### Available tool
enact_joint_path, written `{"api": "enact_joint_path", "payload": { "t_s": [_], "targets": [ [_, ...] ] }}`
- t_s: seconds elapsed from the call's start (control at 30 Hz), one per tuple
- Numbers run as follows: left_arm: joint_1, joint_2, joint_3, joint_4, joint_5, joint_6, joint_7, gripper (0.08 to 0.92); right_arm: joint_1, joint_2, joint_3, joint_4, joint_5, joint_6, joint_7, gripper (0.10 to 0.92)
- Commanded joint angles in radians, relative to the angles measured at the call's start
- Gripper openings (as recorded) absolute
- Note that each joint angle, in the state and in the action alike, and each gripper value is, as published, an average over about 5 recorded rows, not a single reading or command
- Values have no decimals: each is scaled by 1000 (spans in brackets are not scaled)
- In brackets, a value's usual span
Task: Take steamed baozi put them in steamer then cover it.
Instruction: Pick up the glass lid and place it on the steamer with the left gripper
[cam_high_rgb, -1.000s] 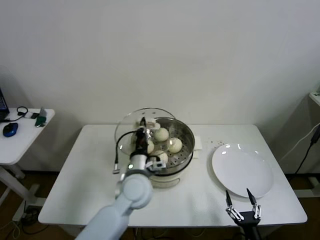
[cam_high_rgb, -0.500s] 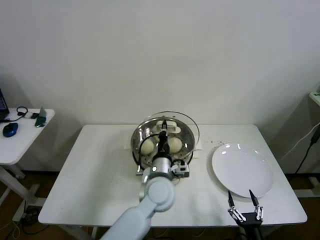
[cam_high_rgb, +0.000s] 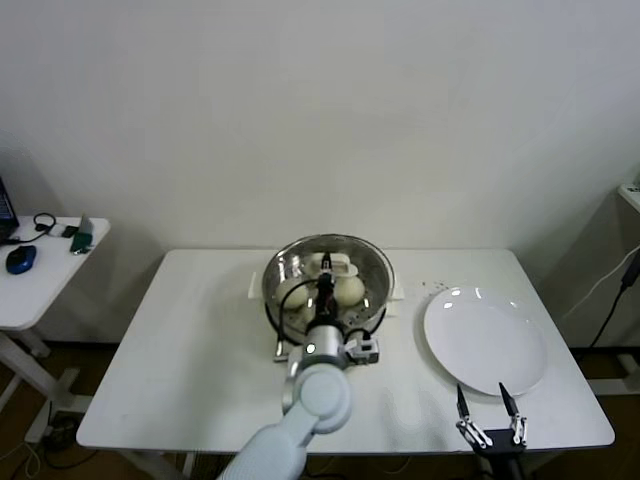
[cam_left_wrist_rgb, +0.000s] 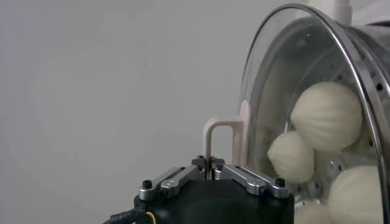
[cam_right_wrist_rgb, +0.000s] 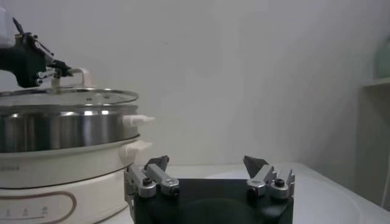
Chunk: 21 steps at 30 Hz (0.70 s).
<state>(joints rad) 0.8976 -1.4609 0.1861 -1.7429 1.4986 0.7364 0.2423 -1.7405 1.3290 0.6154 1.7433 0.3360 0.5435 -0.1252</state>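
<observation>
The steamer (cam_high_rgb: 370, 270) stands mid-table on its white cooker base (cam_right_wrist_rgb: 55, 176). Several cream-white baozi (cam_high_rgb: 349, 290) lie inside it, seen through the glass, and also show in the left wrist view (cam_left_wrist_rgb: 328, 115). The glass cover (cam_right_wrist_rgb: 67, 97) lies level on the steamer's rim. My left gripper (cam_high_rgb: 327, 268) is shut on the cover's pale handle (cam_left_wrist_rgb: 218, 143), directly above the steamer. My right gripper (cam_high_rgb: 485, 400) is open and empty, low by the table's front right edge, its fingertips (cam_right_wrist_rgb: 255, 164) spread wide.
A flat white plate (cam_high_rgb: 485, 340) lies to the right of the steamer, just behind my right gripper. A small side table (cam_high_rgb: 45, 275) with a mouse and small items stands far left. A white wall is behind the table.
My left gripper has carried the cover from the steamer's left side to over its centre and lowered it onto the rim. The right gripper has barely moved.
</observation>
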Motion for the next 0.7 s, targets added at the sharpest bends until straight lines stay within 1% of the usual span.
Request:
{"api": "enact_joint_path", "payload": {
  "t_s": [0.03, 0.27, 0.7],
  "targets": [
    [12, 0, -19, 23, 8, 40, -8, 132, -5, 0, 2, 5, 0, 4, 0, 823],
    [-4, 9, -25, 39, -8, 38, -20, 132, -10, -4, 5, 5, 3, 9, 0, 823],
    [-5, 2, -32, 79, 8, 22, -39, 132, -14, -7, 5, 6, 4, 15, -1, 823]
  ]
}}
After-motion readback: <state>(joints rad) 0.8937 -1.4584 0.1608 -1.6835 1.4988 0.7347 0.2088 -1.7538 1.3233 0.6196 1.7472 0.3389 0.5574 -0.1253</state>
